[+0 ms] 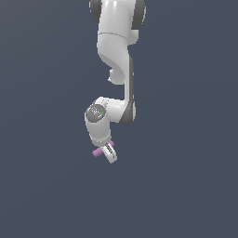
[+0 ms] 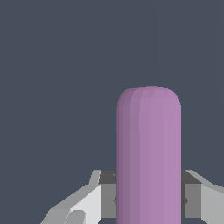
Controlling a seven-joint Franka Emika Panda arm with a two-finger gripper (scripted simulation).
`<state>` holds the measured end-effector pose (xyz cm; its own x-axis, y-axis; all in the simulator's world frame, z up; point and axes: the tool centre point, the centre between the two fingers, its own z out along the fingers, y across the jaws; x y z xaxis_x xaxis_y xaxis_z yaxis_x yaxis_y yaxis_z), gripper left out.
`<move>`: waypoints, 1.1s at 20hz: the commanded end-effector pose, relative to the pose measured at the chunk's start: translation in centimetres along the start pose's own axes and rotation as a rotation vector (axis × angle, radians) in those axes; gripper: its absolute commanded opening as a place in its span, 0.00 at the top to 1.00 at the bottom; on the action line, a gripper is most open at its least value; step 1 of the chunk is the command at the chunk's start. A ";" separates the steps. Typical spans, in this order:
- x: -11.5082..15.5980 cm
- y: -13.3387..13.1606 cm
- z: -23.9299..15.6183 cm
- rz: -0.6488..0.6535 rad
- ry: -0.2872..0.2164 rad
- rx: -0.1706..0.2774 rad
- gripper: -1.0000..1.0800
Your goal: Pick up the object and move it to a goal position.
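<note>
Ext view: white Panda arm (image 1: pixel 116 51) hangs down from the top edge, bends at a grey-capped joint, wrist angled down toward the ext view's right; gripper (image 1: pixel 109 154) sits at the low end, over a plain dark slate-blue surface (image 1: pixel 186 186); pink-purple cylinder (image 1: pixel 97 152) pokes out sideways from the gripper toward the ext view's left, only a short stub visible there and a small bit of the other end to the right, middle hidden behind the white hand; can't tell from here whether cyl touches the surface or hangs clear of it.

Wrist view: cylinder (image 2: pixel 148 153) fills the middle, smooth, rounded-looking far end, running straight out away from the cam; gripper (image 2: pixel 148 201) has a finger each side of it, white-grey fingers (image 2: pixel 89 203) w/ darker pads pressed right against the cyl's flanks, no gap seen on either side; so fingers are clamped on the cyl, grasp looks centred across its width; cyl is narrower than the hand; near end of cyl runs out of frame; nothing but flat dark ground behind it.
</note>
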<state>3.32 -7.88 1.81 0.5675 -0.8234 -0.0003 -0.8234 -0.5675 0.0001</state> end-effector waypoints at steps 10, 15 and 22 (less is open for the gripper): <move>-0.6 -1.7 -2.4 0.000 0.000 0.000 1.00; -1.4 -4.0 -5.6 0.001 0.001 -0.001 1.00; -2.8 -8.0 -11.4 0.001 0.002 -0.001 1.00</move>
<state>7.77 -1.78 11.88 0.5670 -0.8237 0.0014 -0.8237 -0.5670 0.0009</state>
